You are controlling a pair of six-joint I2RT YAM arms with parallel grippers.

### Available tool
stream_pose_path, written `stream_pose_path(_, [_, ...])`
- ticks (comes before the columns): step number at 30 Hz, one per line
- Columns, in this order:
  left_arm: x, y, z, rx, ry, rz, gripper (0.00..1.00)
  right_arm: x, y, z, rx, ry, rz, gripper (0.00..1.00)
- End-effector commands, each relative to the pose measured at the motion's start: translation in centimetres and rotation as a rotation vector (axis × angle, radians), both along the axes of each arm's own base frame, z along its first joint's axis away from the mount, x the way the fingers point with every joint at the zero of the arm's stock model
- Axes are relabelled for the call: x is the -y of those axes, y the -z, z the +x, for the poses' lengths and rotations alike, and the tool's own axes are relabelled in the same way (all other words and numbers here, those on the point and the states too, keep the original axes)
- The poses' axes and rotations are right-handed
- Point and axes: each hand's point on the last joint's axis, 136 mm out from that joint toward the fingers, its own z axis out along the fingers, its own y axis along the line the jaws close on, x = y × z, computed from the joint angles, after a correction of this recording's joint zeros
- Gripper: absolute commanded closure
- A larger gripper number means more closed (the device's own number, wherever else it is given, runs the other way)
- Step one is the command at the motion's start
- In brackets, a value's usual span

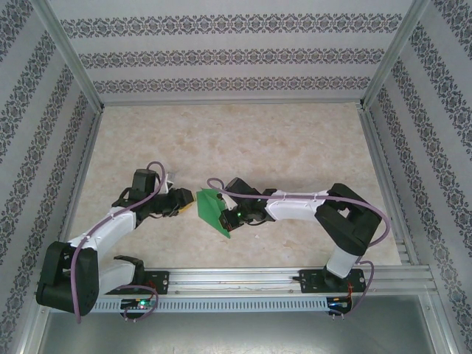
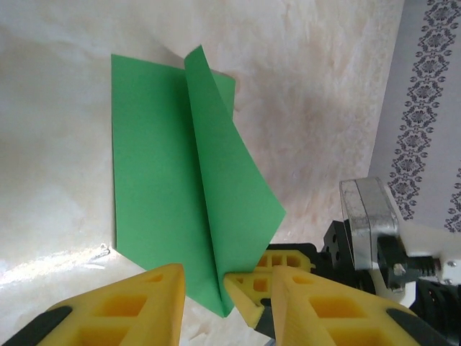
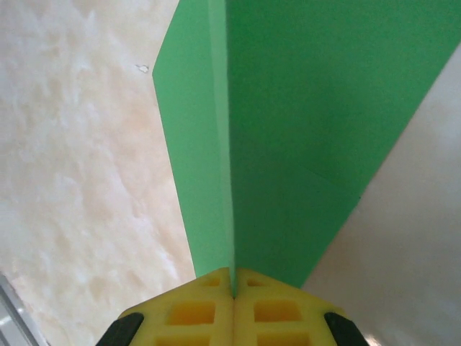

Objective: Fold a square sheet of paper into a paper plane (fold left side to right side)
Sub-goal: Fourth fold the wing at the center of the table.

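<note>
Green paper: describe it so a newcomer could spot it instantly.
On the pale marble-look table, look toward the middle of the front half. The green paper is a folded, pointed sheet pinched by the right gripper. It is the only bright green thing there.

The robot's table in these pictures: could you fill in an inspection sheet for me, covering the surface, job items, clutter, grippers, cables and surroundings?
Surface: beige marbled tabletop, flat.
Job's things: green sheet of paper, partly folded, with one flap standing up along a crease; it sits between the two grippers.
Clutter: one tiny pale speck on the table beside the paper, too small to name.
Grippers: right gripper shut on the paper at its crease; left gripper open, with nothing between its fingers.
Cables: purple cables run along both arms.
Surroundings: patterned walls on three sides; metal rail at the near edge carries the arm bases.
</note>
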Motion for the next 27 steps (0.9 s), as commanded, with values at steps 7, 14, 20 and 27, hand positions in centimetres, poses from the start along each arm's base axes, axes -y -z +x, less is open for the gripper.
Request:
stream_pose_path(7, [2.3,1.4,-0.3,-0.019,0.043,-0.013,0.63,-0.2,0.9,-0.5,-0.059,0.003,0.031,0.96])
stream_pose_path(14, [3.9,2.4,0.5,-0.029,0.07,0.013,0.62,-0.1,1.2,-0.7,-0.07,0.009,0.034,0.95])
stream_pose_path(20, [5.2,3.2,1.0,-0.037,0.091,0.018,0.6,-0.1,1.4,-0.7,-0.075,0.011,0.035,0.95])
stream_pose_path(27, [6.0,4.3,1.6,-0.048,0.093,0.035,0.6,0.0,1.5,-0.8,-0.083,0.009,0.037,0.94])
